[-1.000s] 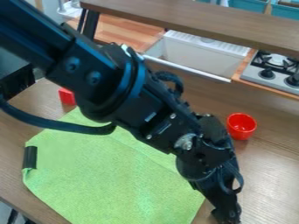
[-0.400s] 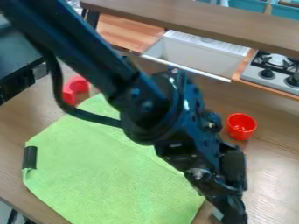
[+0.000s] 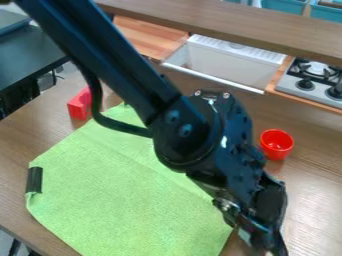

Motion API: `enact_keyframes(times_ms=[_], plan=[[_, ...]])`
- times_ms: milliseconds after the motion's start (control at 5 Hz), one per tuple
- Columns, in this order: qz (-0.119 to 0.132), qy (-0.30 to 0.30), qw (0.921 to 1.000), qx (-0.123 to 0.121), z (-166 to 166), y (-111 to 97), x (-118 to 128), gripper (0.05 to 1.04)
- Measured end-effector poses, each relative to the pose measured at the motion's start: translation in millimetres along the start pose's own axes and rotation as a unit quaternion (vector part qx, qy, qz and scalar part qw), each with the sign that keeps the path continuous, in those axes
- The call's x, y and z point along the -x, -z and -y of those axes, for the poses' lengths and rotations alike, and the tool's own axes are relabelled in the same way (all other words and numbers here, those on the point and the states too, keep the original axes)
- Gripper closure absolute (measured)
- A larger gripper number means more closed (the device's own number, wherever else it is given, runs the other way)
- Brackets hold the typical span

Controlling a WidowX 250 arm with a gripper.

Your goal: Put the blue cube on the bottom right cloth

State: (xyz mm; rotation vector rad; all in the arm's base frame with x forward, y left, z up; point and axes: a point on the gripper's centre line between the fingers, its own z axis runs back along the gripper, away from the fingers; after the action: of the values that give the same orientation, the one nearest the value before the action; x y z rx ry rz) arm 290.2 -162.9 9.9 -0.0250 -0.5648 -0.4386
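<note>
While the claw [image 3: 270, 245] is hanging beyond the cloth, pick-up is probably being attempted

Just past the four o'clock edge of the green cloth [image 3: 127, 200], the claw is hanging over the desk [image 3: 310, 200]; whether it is grasping anything, one cannot tell. Where the blue cube is lying is equally uncertain. The next move is calling for a confirmed hold, then carrying toward ten o'clock onto the cloth's bottom right.

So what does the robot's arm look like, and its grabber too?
The arm is black with a bluish shine. Its upper part is long and straight, leading to a chunky, rounded joint with shiny bolts. A thick black cable loops beside it. The gripper at the end is dark too, and much slimmer.
</note>
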Motion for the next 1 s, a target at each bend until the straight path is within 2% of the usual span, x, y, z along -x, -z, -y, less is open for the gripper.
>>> enact_keyframes(times_ms=[200, 400, 600, 800, 1000], plan=[[0.006, 0.000, 0.9999, 0.013, 2, -12, -3, 0.609], [0.017, -0.020, 0.9994, 0.022, -15, -31, -8, 0.609], [0.033, -0.062, 0.9973, 0.021, -45, -47, -17, 0.609], [0.025, -0.097, 0.9950, 0.002, -76, -45, -12, 0.609], [0.033, -0.114, 0.9928, -0.016, -96, -47, -16, 0.609]])
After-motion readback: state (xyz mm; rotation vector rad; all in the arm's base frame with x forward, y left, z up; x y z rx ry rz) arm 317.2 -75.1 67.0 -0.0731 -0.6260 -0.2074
